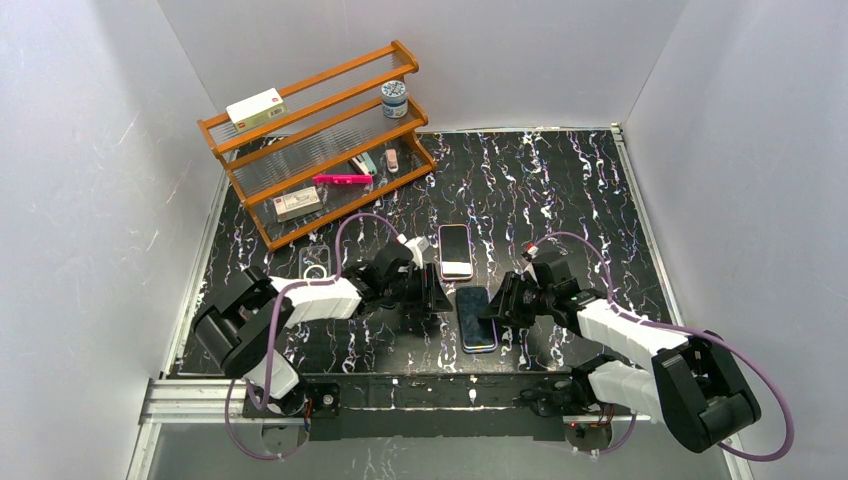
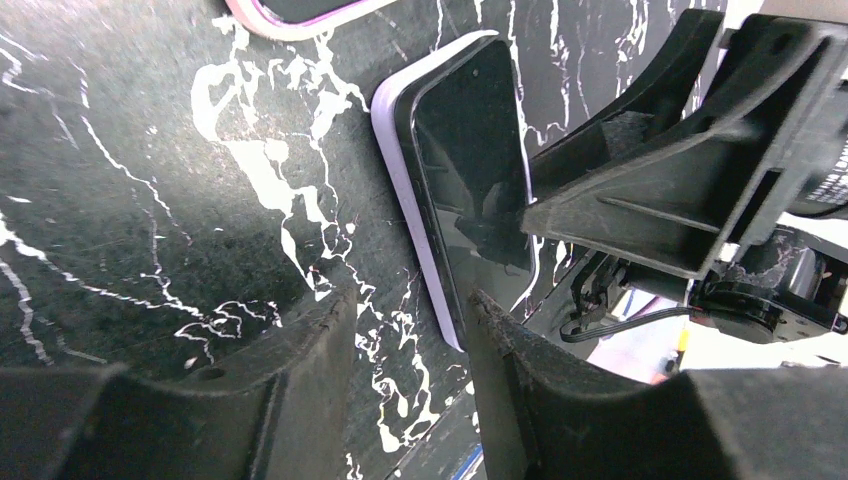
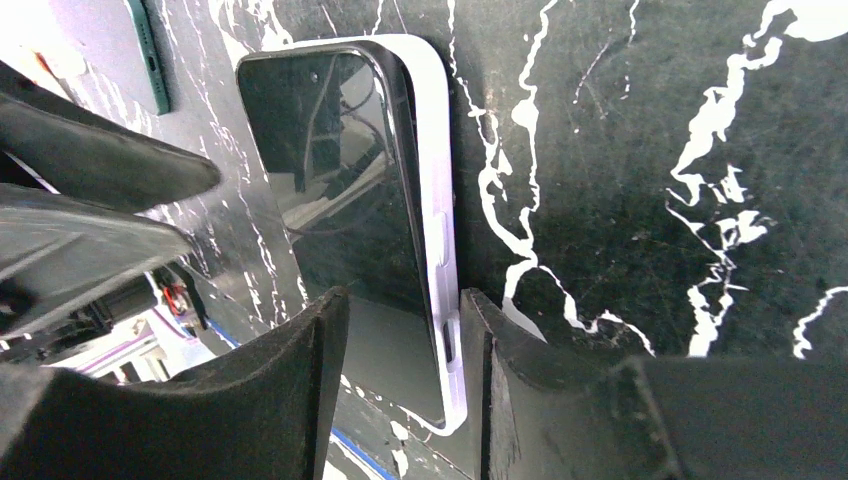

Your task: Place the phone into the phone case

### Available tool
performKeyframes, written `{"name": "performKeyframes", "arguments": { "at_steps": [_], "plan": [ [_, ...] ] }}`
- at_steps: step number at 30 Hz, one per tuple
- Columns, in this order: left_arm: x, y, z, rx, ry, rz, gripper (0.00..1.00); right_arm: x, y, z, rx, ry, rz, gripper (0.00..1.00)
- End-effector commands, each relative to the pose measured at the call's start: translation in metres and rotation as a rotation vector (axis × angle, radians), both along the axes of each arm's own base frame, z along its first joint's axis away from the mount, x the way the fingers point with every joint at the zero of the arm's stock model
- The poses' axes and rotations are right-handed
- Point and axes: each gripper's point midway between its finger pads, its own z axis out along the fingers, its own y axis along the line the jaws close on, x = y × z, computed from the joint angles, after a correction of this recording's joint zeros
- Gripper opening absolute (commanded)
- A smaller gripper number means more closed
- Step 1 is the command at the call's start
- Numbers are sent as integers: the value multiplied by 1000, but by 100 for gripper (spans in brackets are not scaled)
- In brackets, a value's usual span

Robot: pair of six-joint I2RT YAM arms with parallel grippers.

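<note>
We see our left gripper [image 2: 410, 305] low over the marbled tabletop [image 2: 150, 150], jaws apart, one of them beside the left edge of the lilac phone case [image 2: 405, 190]. The dark phone [image 2: 465, 160] lies in it, and the right gripper [image 2: 537, 192] reaches over its opposite edge.

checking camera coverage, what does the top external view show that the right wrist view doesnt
Only top external: the wooden rack with its small items, a clear case and a pink-rimmed phone on the table.
Only right wrist: the right pincer close up, its fingers either side of the long rim of the lavender case, with the side-button bumps on that rim.
Both: the dark phone lying in the lavender case, the left pincer beside it, and the marbled table.
</note>
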Motion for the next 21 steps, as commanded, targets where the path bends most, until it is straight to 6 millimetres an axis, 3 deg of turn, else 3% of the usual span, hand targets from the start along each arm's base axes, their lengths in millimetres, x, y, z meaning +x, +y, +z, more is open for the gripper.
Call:
{"name": "performKeyframes", "arguments": {
  "at_steps": [1, 10, 21],
  "plan": [
    [-11, -15, -2, -55, 31, -32, 38, 3, 13, 7, 94, -18, 4, 52],
    [-18, -19, -6, -56, 47, -60, 23, 5, 23, 18, 226, -21, -55, 52],
    [-25, -19, -12, -50, 75, -85, 16, 6, 32, 34, 356, -36, -72, 48]
  ]
}}
